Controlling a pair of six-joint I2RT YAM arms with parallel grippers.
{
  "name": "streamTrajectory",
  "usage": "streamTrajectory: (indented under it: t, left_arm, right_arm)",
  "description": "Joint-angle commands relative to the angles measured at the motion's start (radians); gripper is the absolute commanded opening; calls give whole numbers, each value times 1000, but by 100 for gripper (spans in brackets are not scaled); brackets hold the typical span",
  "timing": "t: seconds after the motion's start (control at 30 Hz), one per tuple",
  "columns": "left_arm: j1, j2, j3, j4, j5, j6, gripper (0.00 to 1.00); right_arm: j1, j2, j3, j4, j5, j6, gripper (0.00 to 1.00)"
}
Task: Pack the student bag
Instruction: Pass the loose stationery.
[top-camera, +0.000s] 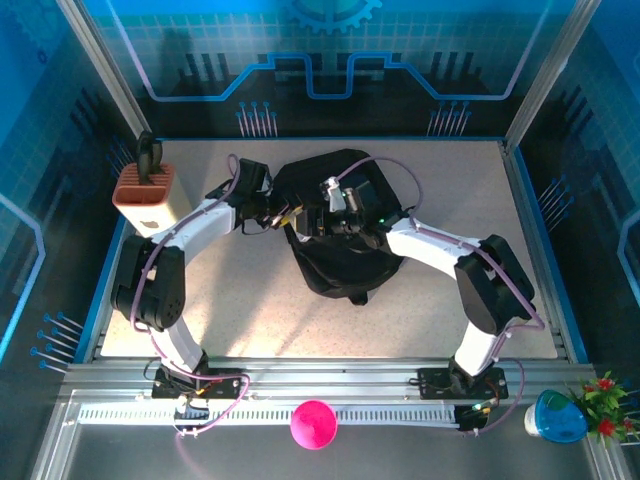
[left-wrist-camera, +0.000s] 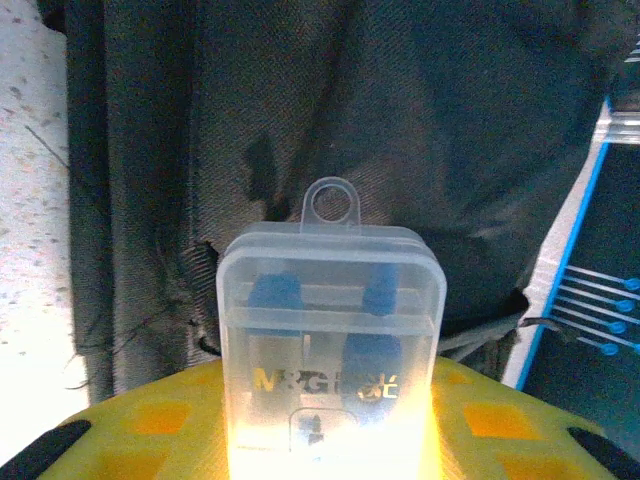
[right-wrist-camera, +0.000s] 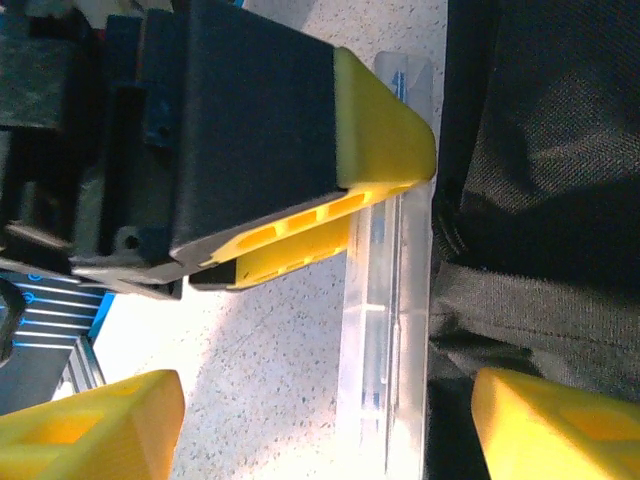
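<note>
While the case (left-wrist-camera: 330, 340) sits clamped, bag (left-wrist-camera: 400, 120) lies beside.

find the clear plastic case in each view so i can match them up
left wrist: clear case centre-bottom, hang loop at its top.
right wrist: edge-on upright strip, lower centre, beside the student bag fabric.
top external: too small to make out; the left gripper holding it is at the bag's left edge.
shared landmark: the black student bag.
</note>
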Motion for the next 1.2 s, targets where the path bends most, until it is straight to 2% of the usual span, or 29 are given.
streamTrajectory:
  t: [0.0,0.2,0.27,0.33,0.37,0.43,0.53,0.6,0.7,0.8,0.93,1.1,1.17]
  left_arm:
    - [-2,-24,-20,81,60,-86,35]
    - [-2,-31,-11,73,72,-87,36]
    - [-2,-30,-12,78,81,-92,36]
    - [-1,-34,-10,80,84,-95,38]
    - [1,-38,-10,78,83,-95,40]
    - [12,-51,-7,70,74,-78,53]
    - [24,-69,14,44,46,-21,68]
    - [24,-74,38,25,25,33,74]
    - [23,-68,63,24,11,104,76]
    - [10,-38,81,54,33,161,76]
    - [-40,40,141,48,49,256,69]
    - [-98,143,240,-34,11,390,59]
    - [-109,185,272,-60,8,430,58]
  right_arm:
    - [3,39,-14,93,-32,54,70]
    - [-1,60,-13,129,-49,63,55]
    - [-6,64,-11,139,-52,70,45]
    - [-14,63,-10,135,-43,85,29]
    - [-20,57,-12,133,-43,90,24]
    - [-34,33,-28,131,-29,94,19]
    - [-62,-28,-62,125,-9,81,16]
    - [-85,-68,-78,94,2,71,16]
    - [-131,-131,-104,40,15,61,15]
    - [-178,-180,-122,-28,26,50,15]
    - [-247,-252,-142,-116,43,45,14]
    - [-321,-320,-151,-202,35,39,13]
    - [-339,-337,-154,-221,29,37,14]
